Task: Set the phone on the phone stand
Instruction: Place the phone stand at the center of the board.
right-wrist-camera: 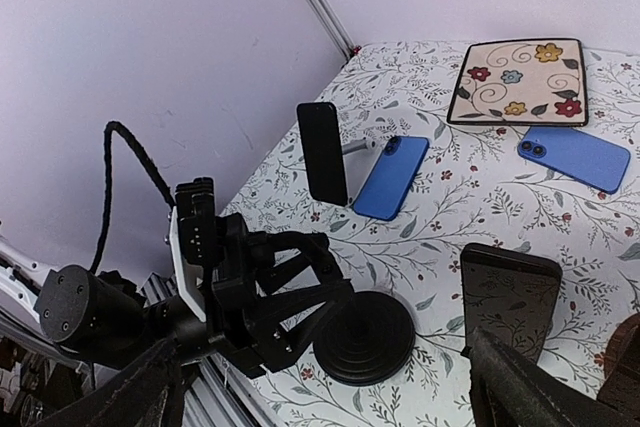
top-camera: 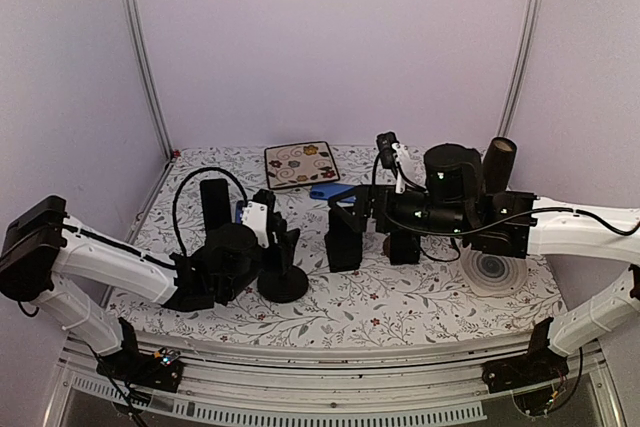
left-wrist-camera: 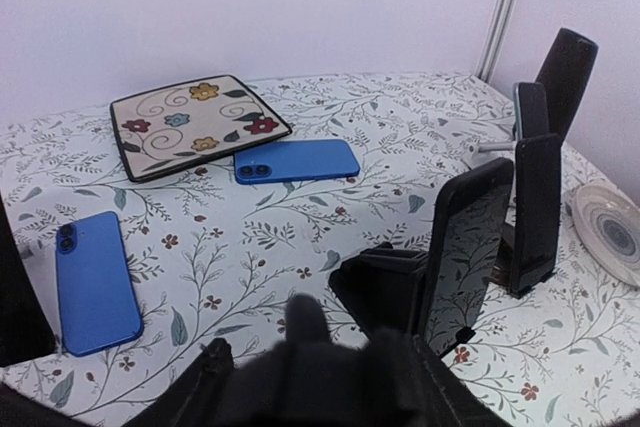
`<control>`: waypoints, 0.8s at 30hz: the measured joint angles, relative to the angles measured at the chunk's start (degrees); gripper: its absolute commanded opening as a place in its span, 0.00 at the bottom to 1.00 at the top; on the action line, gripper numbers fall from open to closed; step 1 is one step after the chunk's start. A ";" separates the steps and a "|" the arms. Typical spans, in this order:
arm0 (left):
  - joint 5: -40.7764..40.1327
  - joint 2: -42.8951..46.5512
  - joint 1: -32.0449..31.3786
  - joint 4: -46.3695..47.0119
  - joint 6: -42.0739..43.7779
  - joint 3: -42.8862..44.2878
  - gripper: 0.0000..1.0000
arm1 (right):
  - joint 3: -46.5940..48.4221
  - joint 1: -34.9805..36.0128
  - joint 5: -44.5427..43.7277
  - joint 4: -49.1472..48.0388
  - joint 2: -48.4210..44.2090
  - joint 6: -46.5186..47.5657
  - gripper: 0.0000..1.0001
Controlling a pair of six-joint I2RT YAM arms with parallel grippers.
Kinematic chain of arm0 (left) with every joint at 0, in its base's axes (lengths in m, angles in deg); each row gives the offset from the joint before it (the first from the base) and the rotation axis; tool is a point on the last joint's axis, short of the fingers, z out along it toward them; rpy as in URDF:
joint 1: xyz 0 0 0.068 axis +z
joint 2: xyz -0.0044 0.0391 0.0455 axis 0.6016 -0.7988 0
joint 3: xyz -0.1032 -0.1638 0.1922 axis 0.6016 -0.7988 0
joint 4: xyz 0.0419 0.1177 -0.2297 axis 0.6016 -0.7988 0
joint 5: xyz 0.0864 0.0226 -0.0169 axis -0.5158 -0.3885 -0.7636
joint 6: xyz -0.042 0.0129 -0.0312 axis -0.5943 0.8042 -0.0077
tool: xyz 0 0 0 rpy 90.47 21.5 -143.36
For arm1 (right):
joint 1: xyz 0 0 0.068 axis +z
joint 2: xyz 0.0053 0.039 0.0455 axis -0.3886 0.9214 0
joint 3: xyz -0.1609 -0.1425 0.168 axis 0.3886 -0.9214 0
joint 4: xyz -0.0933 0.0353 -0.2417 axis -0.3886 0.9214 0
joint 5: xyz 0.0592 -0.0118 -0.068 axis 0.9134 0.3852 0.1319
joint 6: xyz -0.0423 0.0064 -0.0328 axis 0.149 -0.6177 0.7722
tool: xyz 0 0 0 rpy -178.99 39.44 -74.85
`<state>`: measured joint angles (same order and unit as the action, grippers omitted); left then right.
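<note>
**top view.** your left hand (top-camera: 278, 242) sits lower left of centre, right over a round-based black phone stand (top-camera: 283, 283). its gape cannot be told here. your right hand (top-camera: 380, 229) lies right of centre, beside a dark phone (top-camera: 345, 239) stand upright mid-frame. on the bench (top-camera: 420, 307): floral tile (top-camera: 302, 164) upper centre, round plate (top-camera: 495, 272) right, upright black slab (top-camera: 213, 205) left.

**left wrist view.** the dark phone stand is right of centre, tilted slightly back, with a low black base. the near blue phone (left-wrist-camera: 95, 282) lies flat at left. the far blue phone (left-wrist-camera: 297, 160) lies flat at centre, just below the tile. your own fingers are a blurred dark mass along the bottom edge, and their width cannot be read.

**right wrist view.** your right fingers (right-wrist-camera: 525, 387) spread wide toward both lower corners, holding nothing. the dark phone stand is upright at lower right, near the round-based phone stand at lower centre. the left hand's fingers crowd the round-based stand's upper part. you cannot tell whether they touch or grip it.
</note>
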<state>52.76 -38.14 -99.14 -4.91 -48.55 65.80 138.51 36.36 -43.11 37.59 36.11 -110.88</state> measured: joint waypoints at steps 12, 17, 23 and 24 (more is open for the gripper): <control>-3.65 7.52 -4.50 -6.86 -4.85 -3.21 0.97 | -1.09 0.00 -1.29 0.52 -0.33 0.66 0.99; -4.42 11.52 -6.51 -11.19 -7.30 -4.83 0.97 | -1.09 0.00 -1.55 0.59 -0.33 1.01 0.99; -4.22 15.50 -8.35 -15.58 -10.05 -6.95 0.97 | -1.09 0.00 -1.88 0.59 -0.31 1.36 0.99; -3.93 16.04 -8.50 -16.04 -10.36 -7.28 0.97 | -1.09 0.00 -1.95 0.59 -0.26 1.49 0.99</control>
<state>48.83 -22.10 -107.64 -20.95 -58.91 58.52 137.42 36.36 -45.05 38.18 35.85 -109.40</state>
